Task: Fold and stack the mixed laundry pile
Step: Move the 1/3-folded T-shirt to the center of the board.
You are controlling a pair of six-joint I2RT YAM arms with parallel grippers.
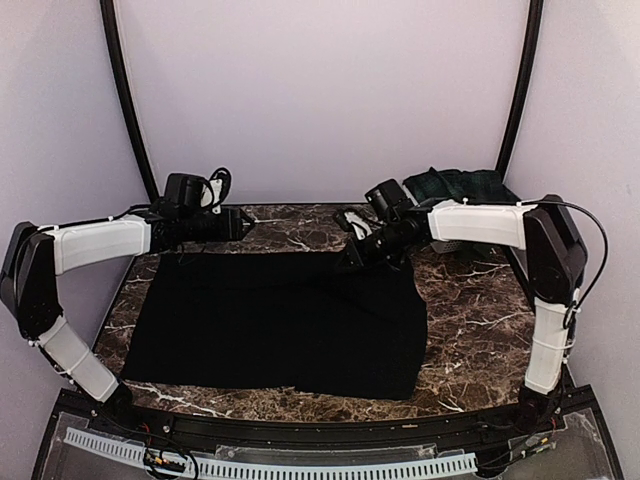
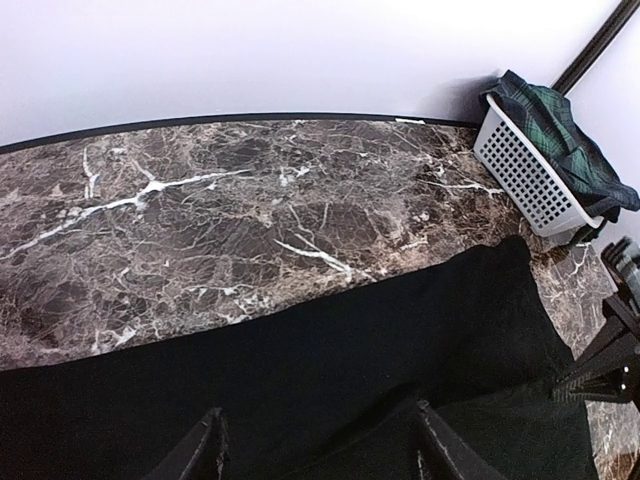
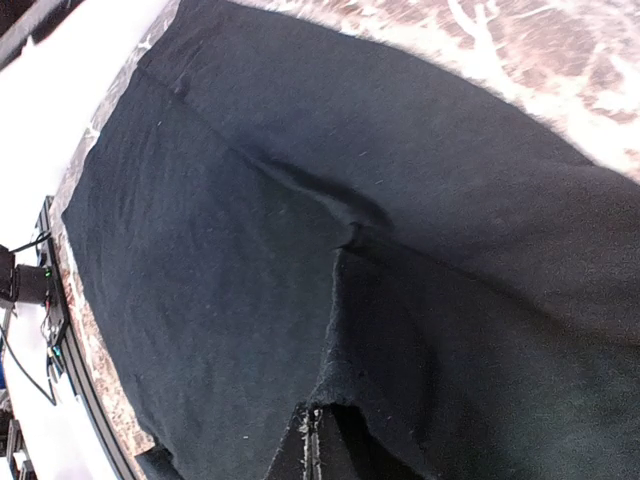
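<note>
black cloth (image 1: 270, 320): soft, matte, roughly rectangular | right pincer (image 3: 312, 425): seemingly pinching hem

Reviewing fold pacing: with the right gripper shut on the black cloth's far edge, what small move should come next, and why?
Probably the left gripper should lower and close on the far edge of the black cloth. Its fingers stand open over the cloth, while the right gripper pinches fabric; gripping both sides would let the edge lift evenly.
</note>
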